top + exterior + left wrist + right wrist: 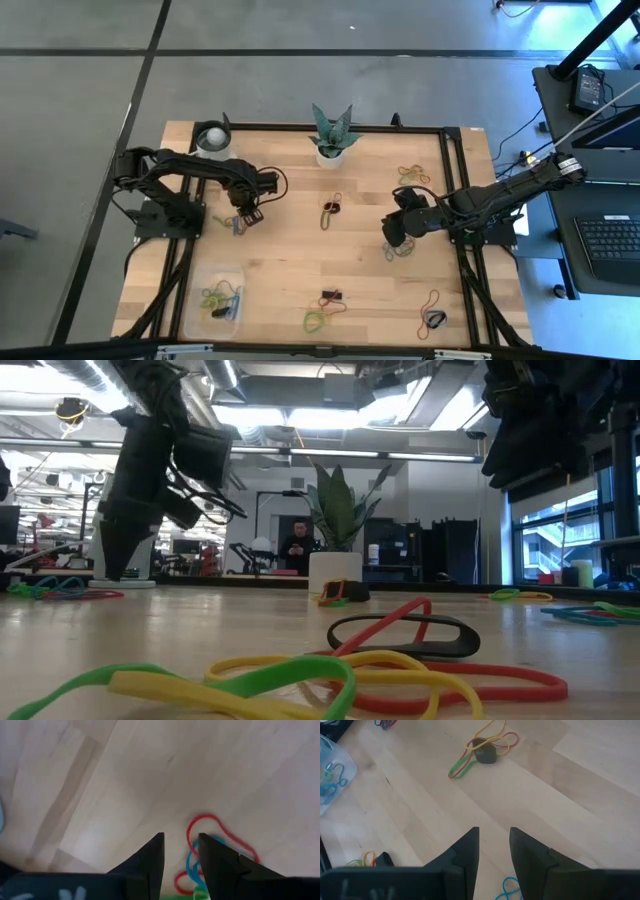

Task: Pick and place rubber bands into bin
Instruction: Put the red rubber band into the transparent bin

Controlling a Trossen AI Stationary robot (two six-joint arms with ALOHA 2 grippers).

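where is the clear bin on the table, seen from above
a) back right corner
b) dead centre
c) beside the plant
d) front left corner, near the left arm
d: the high view shows the bin at the table's front left corner, on the left arm's side, with some rubber bands already in it.

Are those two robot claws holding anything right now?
No. The left gripper stands open above a small pile of rubber bands, gripping none. The right gripper is open too, with only bare table between its fingers.
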